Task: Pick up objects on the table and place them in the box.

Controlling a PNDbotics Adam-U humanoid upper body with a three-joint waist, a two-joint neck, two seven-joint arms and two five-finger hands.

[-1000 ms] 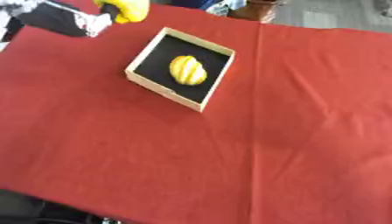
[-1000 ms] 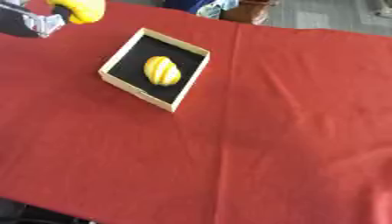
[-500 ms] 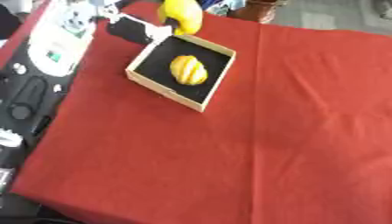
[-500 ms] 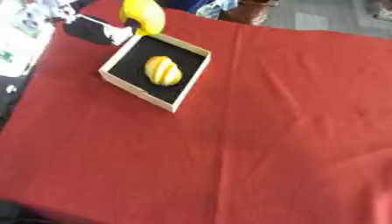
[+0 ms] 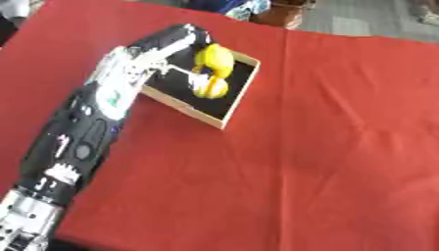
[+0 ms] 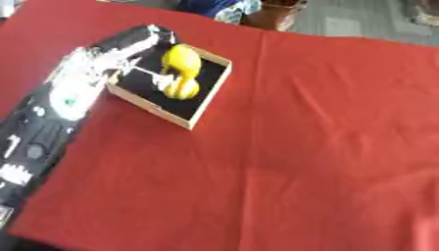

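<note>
A shallow wooden box [image 5: 243,89] with a black inside sits on the red cloth at the upper left. A yellow-brown croissant with pale stripes [image 5: 212,88] lies inside it. My left arm reaches up from the lower left corner, and my left hand [image 5: 174,43] is over the box's far left part, shut on a plain yellow fruit [image 5: 214,59]. That fruit hangs just above the croissant, within the box's outline. A pale finger [image 6: 144,72] stretches under it toward the croissant. My right hand shows in neither view.
The red cloth [image 5: 326,147] covers the table, with wide free room to the right of and in front of the box. A blue patterned thing [image 5: 231,6] and a brown object [image 5: 281,13] stand beyond the far edge. Grey floor shows at the upper right.
My left arm has swung right from the far left corner, carrying the yellow fruit to above the box. The whole picture has shifted too, so the camera moved.
</note>
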